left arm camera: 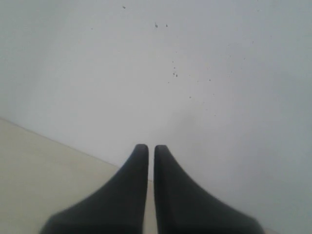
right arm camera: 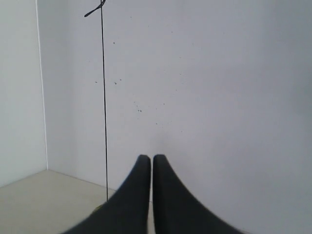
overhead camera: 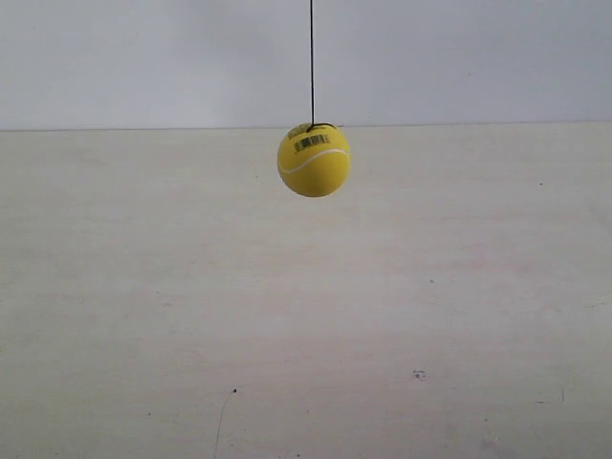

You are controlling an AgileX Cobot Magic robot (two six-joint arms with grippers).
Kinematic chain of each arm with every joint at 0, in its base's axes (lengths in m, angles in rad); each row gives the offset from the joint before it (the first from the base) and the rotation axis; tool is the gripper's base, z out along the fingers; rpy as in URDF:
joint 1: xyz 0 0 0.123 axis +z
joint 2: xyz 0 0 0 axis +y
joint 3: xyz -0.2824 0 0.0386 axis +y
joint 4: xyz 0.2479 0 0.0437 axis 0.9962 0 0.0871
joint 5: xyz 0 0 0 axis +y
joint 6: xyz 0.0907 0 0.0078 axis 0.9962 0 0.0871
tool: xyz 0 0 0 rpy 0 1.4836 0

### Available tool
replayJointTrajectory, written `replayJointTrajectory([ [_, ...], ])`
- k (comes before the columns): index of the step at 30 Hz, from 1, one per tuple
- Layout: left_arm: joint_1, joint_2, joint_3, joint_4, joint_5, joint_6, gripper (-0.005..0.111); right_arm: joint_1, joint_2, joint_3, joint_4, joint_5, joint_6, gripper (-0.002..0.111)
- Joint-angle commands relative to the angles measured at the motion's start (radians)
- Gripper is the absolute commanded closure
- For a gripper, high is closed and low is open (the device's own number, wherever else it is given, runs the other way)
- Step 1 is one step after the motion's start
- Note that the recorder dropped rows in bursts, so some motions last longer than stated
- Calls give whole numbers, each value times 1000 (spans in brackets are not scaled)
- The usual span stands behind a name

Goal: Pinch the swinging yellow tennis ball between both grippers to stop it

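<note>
- Left tool point(left arm camera: 151, 148): black, halves drawn together to a hairline slit, nothing held.
- Right tool point(right arm camera: 151, 158): likewise together and empty, with the string point(right arm camera: 104, 97) hanging just beside it.
- Bench point(overhead camera: 306, 373): pale and scuffed. Neither arm shows in the exterior view.
- Ball point(overhead camera: 314, 160): yellow, hanging clear of the bench toward 12 o'clock from that view's centre. The string enters at its own 12 o'clock. Judged light, felted, springy and not fragile. It would likely swing away from a one-sided touch. Best met at its 3 and 9 o'clock, on the widest line, both sides together.
- Wall point(overhead camera: 478, 57): plain white, behind.
</note>
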Motion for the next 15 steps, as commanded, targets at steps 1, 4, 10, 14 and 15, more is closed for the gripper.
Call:
replayJointTrajectory([
  [1,2,-3,6,10,-20,28,102,0,-8,2,4,-3,-3,108],
  [4,2,-3,6,10,-26,87,102,0,-8,2,4,-3,-3,108],
  [10,2,-3,6,10,63,316,102,0,-8,2,4,-3,-1,108],
  [14,2,-3,6,10,177,439,102,0,-8,2,4,-3,-3,108],
  [15,2,-3,6,10,196,461,102,0,-8,2,4,-3,-3,108],
])
